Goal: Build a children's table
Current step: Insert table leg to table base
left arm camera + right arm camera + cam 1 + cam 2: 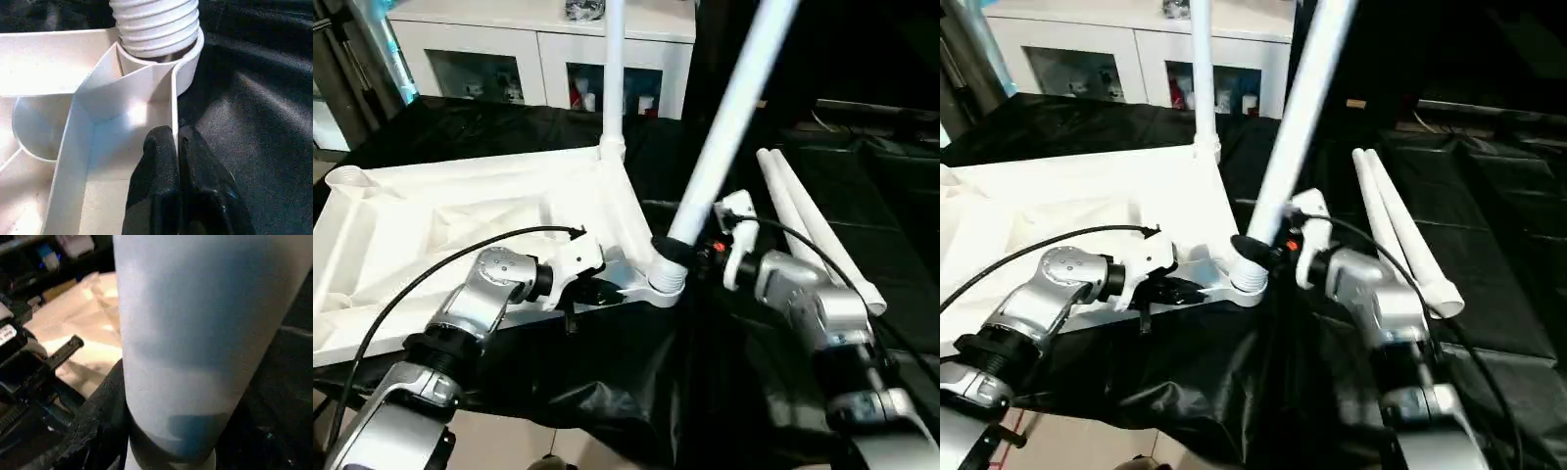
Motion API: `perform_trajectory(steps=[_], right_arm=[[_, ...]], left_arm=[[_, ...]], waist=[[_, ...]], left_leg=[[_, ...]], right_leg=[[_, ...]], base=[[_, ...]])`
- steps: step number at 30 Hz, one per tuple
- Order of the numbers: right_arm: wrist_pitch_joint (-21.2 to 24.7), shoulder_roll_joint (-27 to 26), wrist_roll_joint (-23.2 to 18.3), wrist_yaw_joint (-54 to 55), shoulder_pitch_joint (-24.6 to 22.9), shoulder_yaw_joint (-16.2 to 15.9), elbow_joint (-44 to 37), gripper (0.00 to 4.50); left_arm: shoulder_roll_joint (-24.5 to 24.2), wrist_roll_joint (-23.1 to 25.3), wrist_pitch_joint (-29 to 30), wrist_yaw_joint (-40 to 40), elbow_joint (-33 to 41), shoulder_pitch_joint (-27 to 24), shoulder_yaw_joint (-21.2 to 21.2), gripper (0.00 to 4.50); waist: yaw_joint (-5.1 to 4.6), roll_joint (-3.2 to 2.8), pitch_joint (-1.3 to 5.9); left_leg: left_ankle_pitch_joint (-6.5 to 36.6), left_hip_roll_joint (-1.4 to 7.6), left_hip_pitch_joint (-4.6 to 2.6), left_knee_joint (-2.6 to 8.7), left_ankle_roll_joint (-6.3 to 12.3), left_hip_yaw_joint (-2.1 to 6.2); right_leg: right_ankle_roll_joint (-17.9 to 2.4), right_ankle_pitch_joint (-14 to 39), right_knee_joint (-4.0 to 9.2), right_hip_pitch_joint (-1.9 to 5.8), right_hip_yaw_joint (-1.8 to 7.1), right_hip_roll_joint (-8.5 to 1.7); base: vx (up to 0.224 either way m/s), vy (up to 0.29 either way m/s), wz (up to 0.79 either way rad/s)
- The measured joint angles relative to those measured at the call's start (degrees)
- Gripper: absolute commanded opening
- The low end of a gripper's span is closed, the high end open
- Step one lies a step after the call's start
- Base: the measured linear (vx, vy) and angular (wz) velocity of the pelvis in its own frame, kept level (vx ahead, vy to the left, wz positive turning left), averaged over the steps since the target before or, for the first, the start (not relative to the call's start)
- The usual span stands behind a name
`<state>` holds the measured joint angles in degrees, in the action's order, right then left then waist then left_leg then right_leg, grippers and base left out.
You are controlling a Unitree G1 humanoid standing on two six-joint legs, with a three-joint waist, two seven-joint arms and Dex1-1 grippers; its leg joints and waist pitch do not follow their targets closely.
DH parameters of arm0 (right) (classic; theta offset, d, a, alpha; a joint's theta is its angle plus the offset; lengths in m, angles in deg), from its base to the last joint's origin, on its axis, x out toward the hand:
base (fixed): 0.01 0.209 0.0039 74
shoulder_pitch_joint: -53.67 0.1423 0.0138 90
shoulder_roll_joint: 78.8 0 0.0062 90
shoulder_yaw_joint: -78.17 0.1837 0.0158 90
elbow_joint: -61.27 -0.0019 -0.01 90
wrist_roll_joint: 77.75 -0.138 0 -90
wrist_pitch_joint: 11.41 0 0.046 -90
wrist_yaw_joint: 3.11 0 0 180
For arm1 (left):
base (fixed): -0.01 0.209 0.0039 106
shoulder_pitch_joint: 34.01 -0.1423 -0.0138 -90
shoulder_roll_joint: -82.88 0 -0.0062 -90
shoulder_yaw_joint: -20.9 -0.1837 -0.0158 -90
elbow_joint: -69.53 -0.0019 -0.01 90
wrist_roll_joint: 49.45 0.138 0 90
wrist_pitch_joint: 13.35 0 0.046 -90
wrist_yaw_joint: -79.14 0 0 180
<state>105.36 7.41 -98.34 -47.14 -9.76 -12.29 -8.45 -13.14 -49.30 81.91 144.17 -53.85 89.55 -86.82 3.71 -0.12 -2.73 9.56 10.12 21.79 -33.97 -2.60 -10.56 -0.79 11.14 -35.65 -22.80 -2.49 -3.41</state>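
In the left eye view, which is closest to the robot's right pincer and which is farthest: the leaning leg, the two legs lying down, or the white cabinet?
1. The leaning leg: gripped in the right pincer, near its socket end.
2. The two loose legs: lying on the black cloth, to its right.
3. The white cabinet: far back, behind the table.

Both arms in, both grippers gripping.
Left gripper [177, 147] reaches in from the left on a bent silver forearm, black fingers pinched tight on the tabletop's rim [174, 105]. Right gripper [690, 250] comes in from the right, wrist angled inward, fingers wrapped around the tilted leg [729, 117] near its base.
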Motion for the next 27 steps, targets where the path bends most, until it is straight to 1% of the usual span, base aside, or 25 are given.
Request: perform_trajectory(steps=[2,6,11,14,16,21,27], right_arm=[[-1.3,-0.3,0.0,0.5,-1.4,0.1,-1.1,1.88],[-5.7,-1.3,1.2,3.3,-4.7,-0.5,-4.1,1.88],[-7.1,-1.9,3.1,5.1,-6.1,-1.9,-6.4,1.88],[-7.3,-1.4,4.3,4.9,-6.0,-3.2,-7.1,1.88],[-7.3,-0.4,5.4,4.6,-5.3,-4.8,-7.6,1.88],[-7.2,1.4,7.3,2.7,-3.7,-7.1,-7.5,1.88],[-7.1,2.8,8.0,0.0,-1.8,-8.4,-5.7,1.88]], left_arm=[[0.2,0.0,0.3,-0.3,0.1,0.0,0.0,0.00],[0.3,0.0,0.6,-0.6,0.1,-0.1,0.1,0.00],[0.3,0.0,0.7,-0.6,0.1,-0.2,0.3,0.00],[0.2,0.0,0.7,-0.6,0.1,-0.3,0.3,0.00],[0.2,0.0,0.7,-0.6,0.1,-0.3,0.3,0.00],[0.0,0.0,0.7,-0.5,0.1,-0.4,0.3,0.00],[-0.1,0.0,0.7,-0.5,0.5,-0.7,0.3,0.00]], waist=[[-0.02,-0.02,0.01],[-0.13,-0.10,0.03],[-0.19,-0.15,0.03],[-0.23,-0.19,0.04],[-0.24,-0.19,0.04],[-0.31,-0.18,0.04],[-0.33,-0.11,0.06]], left_leg=[[0.0,0.00,-0.01,0.00,-0.01,0.00],[0.0,0.00,-0.07,0.00,-0.02,0.00],[0.0,-0.01,-0.07,0.00,-0.02,0.00],[0.0,0.00,-0.07,0.00,-0.02,0.00],[0.0,0.00,-0.07,0.00,-0.02,0.00],[0.0,-0.01,-0.11,0.00,-0.02,0.00],[0.0,0.00,-0.19,0.04,-0.01,0.00]], right_leg=[[0.0,0.0,-0.02,0.00,-0.01,0.00],[0.0,0.0,-0.04,0.02,0.01,0.00],[0.0,0.0,-0.03,0.02,0.03,0.00],[0.0,0.0,-0.04,0.02,0.03,0.00],[0.0,0.0,-0.04,0.02,0.03,0.00],[0.0,0.0,-0.03,0.06,0.04,0.00],[0.1,0.0,0.01,0.13,0.03,0.00]], base=[[0.000,0.000,0.00],[0.000,0.000,0.00],[0.000,0.000,0.00],[0.000,0.000,0.00],[0.000,0.000,0.00],[0.000,0.000,0.00],[0.000,0.000,0.00]])
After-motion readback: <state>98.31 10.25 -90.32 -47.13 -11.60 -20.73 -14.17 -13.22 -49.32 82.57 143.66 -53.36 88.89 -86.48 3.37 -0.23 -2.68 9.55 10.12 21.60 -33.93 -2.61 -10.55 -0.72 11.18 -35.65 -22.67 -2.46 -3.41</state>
